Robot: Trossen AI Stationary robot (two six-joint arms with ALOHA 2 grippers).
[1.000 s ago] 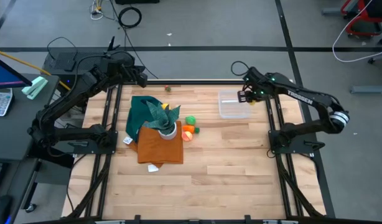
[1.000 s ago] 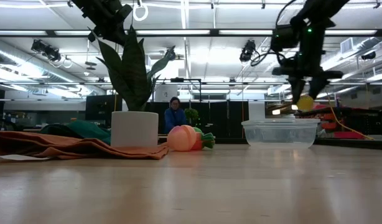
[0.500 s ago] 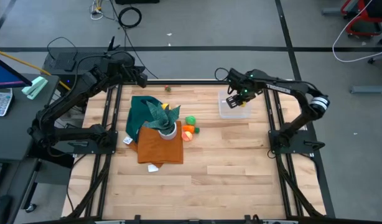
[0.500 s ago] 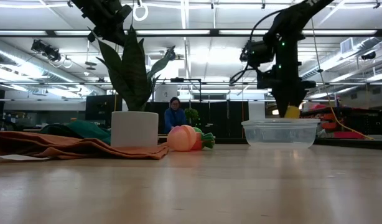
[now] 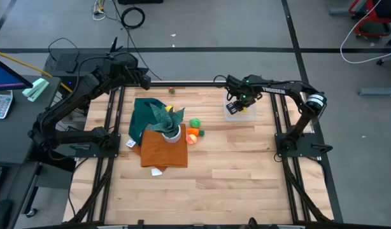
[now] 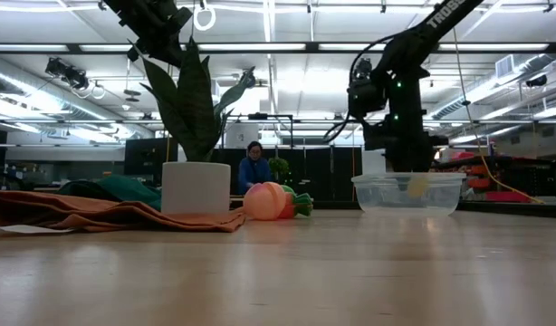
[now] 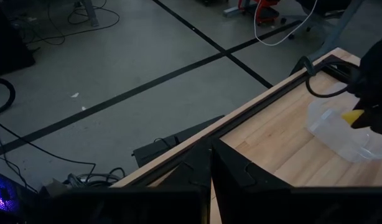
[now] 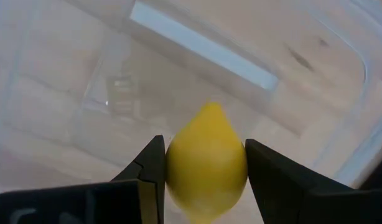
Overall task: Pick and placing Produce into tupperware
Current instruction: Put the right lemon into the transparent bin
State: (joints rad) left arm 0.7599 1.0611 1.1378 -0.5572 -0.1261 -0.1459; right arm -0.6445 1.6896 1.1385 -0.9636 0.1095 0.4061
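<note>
The right gripper point(image 8: 203, 180) pinches the yellow lemon point(image 8: 206, 158) low inside the tupperware point(image 6: 408, 193) (left gripper closed, parked beyond the plant); released carelessly, it might bounce out.

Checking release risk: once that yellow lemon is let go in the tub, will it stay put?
The lemon, held by the right gripper, looks round and smooth, so it may roll. The tupperware walls should probably contain it.
</note>
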